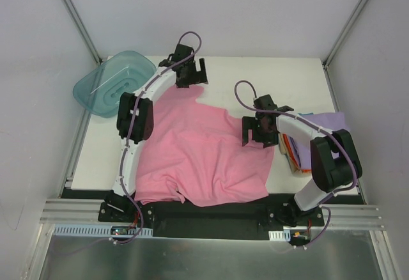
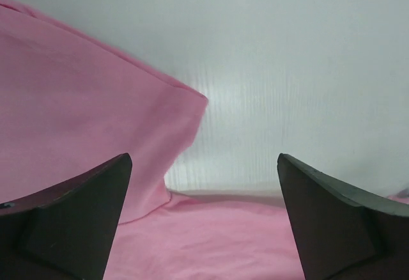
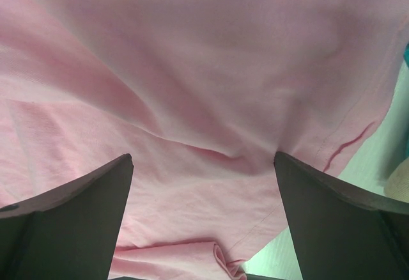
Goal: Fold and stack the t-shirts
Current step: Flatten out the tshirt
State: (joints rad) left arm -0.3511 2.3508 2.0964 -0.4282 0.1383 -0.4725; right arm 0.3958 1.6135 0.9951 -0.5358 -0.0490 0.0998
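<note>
Top view: pink tee (image 1: pixel 204 152) lies spread but rumpled over the middle of the bench (image 1: pixel 275 75), its near hem reaching the bench's near edge. It's not folded yet, so the task looks early for this one. Left end effector (image 1: pixel 192 74) is at the tee's far corner, jaws apart, nothing in them. It's prob. moving there because that corner needs flattening or turning in. Right end effector (image 1: pixel 257 133) hovers over the tee's right part, also open and empty. The stack (image 1: pixel 307 146) of folded tees (lavender on top, orange edge below) sits at the right just beside the pink tee, partly under the right arm. That's likely where the pink one should end up. Tub (image 1: pixel 115 88) is at the far-left corner, apart from the cloth.

Left wrist: left end effector (image 2: pixel 203 162) is wide open w/ no cloth btw the fingers. Pink tee (image 2: pixel 83 101) fills the left and bottom, and one corner comes to a point mid-frame. The pale ground beyond could be bench or wall; can't tell.

Right wrist: right end effector (image 3: pixel 203 162) is wide open and grips nothing. It points at the creased pink tee (image 3: pixel 192 69). The hem and a small curl of cloth show at the bottom, w/ bare bench (image 3: pixel 358 171) at lower right. So it's near the edge, which suits a pinch at the hem.
</note>
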